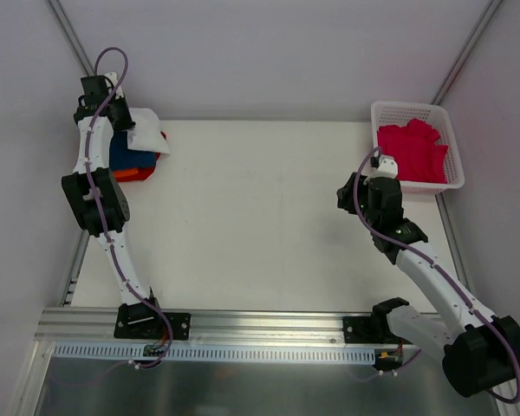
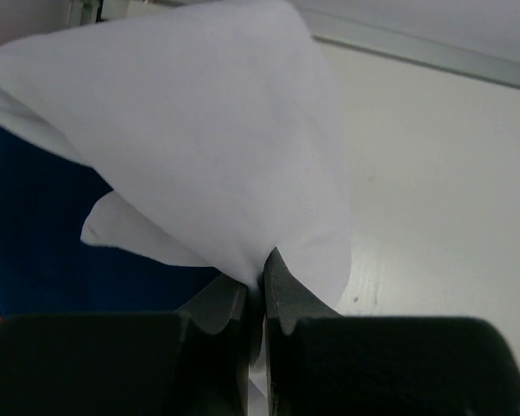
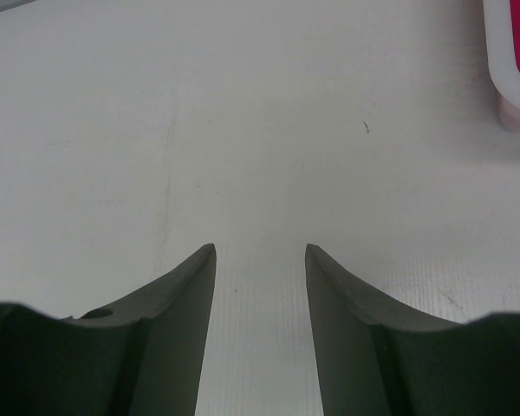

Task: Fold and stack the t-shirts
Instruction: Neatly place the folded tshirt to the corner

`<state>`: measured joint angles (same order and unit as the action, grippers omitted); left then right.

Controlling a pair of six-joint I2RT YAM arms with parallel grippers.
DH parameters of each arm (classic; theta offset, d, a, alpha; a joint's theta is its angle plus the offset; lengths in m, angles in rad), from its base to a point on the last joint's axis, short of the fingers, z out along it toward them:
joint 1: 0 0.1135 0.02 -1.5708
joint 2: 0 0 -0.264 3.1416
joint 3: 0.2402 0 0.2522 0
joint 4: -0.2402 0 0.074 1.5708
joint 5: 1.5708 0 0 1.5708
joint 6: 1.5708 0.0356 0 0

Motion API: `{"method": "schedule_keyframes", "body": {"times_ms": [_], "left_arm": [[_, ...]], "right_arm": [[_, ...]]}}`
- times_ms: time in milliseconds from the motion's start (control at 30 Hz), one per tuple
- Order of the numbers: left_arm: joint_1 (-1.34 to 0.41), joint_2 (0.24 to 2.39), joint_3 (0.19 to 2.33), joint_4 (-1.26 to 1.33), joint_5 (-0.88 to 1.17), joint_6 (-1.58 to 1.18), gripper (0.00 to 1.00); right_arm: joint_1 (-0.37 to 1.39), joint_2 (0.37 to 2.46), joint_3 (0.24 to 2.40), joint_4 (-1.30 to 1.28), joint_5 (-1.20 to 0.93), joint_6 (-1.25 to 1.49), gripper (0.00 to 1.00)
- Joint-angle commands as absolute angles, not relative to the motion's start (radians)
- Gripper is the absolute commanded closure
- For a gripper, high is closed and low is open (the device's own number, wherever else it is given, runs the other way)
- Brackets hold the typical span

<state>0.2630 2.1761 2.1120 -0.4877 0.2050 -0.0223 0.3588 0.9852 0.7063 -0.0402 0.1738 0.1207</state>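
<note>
My left gripper (image 1: 128,123) is shut on a fold of the white t-shirt (image 1: 146,130), which hangs over the pile at the table's far left. In the left wrist view the fingertips (image 2: 277,277) pinch the white cloth (image 2: 217,130). Under it lie a navy blue t-shirt (image 1: 121,156) and an orange-red one (image 1: 136,174); the navy cloth (image 2: 35,234) also shows in the left wrist view. A crimson-pink t-shirt (image 1: 413,152) lies crumpled in the basket. My right gripper (image 3: 260,251) is open and empty over the bare table, just left of the basket.
The white lattice basket (image 1: 377,111) stands at the back right corner; its rim (image 3: 507,61) shows in the right wrist view. Metal frame rails run along the table's left, right and near edges. White walls close the back.
</note>
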Motion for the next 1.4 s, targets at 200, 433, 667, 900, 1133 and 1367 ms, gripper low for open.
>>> {"method": "schedule_keyframes", "body": {"times_ms": [200,433,667,900,1133,1367], "left_arm": [[0.276,2.115,2.01,-0.494,-0.118,0.003,1.0],[0.287,2.092,1.967,-0.518,-0.314,-0.063,1.0],[0.311,2.066,1.937,-0.525,-0.443,-0.106,1.0],[0.325,2.057,1.93,-0.528,-0.482,-0.118,1.0],[0.342,2.092,1.924,-0.532,-0.471,-0.121,0.59],[0.342,2.114,1.94,-0.545,-0.468,-0.13,0.01]], "right_arm": [[0.33,0.943,0.681,0.028,0.132,0.141,0.51],[0.33,0.939,0.667,0.035,0.127,0.153,0.5],[0.33,0.943,0.66,0.038,0.121,0.155,0.5],[0.327,0.943,0.653,0.041,0.121,0.152,0.5],[0.325,0.953,0.652,0.041,0.118,0.149,0.5],[0.324,0.963,0.657,0.041,0.115,0.146,0.5]]}}
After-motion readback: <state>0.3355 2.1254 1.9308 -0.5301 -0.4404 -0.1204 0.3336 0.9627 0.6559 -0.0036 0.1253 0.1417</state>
